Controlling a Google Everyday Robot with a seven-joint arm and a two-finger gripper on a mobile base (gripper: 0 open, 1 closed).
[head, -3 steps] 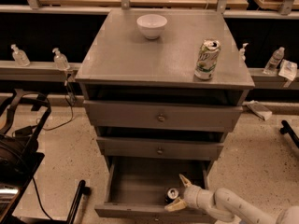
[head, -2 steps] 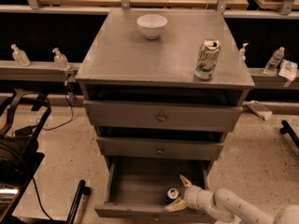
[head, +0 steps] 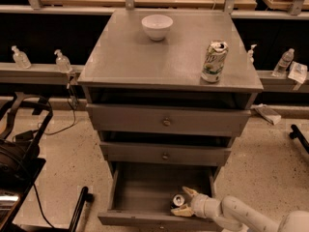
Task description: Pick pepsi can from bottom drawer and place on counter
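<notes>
The bottom drawer (head: 140, 192) stands pulled open at the foot of the grey cabinet. The pepsi can (head: 177, 200), small and dark with a silver top, stands upright near the drawer's front right. My gripper (head: 185, 201) reaches in from the lower right, open, with one finger (head: 189, 192) behind the can and the other in front of it. The jaws stand around the can; I cannot tell whether they touch it. The counter (head: 145, 57) is the flat grey cabinet top.
A white bowl (head: 157, 27) sits at the counter's back middle. A dented white-and-green can (head: 214, 62) stands at its right front. Two shallower drawers with round knobs (head: 166, 122) are closed above. Black equipment (head: 19, 153) stands at the left on the floor.
</notes>
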